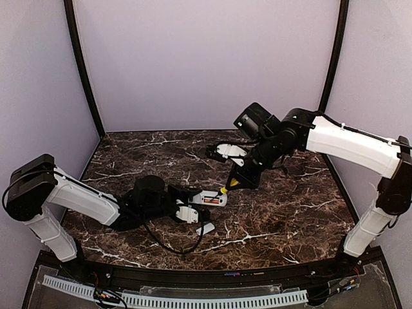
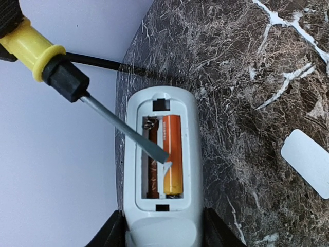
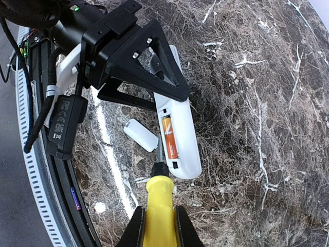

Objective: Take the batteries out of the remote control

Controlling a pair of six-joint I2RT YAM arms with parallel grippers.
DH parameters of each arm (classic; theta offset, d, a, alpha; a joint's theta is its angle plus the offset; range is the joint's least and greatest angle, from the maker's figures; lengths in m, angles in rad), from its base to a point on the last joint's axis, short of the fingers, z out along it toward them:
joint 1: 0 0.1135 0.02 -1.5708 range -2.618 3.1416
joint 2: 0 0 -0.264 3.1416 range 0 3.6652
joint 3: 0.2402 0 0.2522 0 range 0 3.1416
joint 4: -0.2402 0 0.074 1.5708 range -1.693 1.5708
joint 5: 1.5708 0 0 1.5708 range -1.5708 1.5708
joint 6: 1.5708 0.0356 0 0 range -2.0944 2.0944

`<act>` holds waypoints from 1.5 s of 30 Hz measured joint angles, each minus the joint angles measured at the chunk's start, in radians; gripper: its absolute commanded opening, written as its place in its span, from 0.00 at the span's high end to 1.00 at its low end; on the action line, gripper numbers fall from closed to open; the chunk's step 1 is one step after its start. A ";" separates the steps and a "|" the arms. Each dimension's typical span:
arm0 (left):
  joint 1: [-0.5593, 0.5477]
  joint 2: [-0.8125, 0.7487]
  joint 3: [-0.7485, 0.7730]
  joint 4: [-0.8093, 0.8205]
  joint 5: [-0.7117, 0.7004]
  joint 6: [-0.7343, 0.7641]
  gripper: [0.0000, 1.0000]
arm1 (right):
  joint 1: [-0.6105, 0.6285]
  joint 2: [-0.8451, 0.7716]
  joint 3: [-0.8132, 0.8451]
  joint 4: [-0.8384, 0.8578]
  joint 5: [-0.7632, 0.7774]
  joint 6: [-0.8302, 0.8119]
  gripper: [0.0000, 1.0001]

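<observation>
One orange battery (image 2: 174,164) in remote control (image 2: 191,154) recess, screwdriver (image 2: 56,67) tip beside it

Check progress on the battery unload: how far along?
Done: cover is off, lying beside the remote control. In hand: left hand grips the remote, right hand holds the screwdriver, blade at the orange battery. Left: that battery is still seated; the other slot is too dark to judge.
</observation>
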 measured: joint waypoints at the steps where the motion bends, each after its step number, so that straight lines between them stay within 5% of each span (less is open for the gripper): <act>1: 0.000 -0.002 0.000 0.000 0.001 -0.002 1.00 | -0.002 0.005 0.000 0.000 0.002 -0.003 1.00; 45: 0.000 -0.021 -0.007 -0.114 0.042 -0.047 1.00 | -0.034 0.093 -0.005 0.031 -0.075 -0.049 1.00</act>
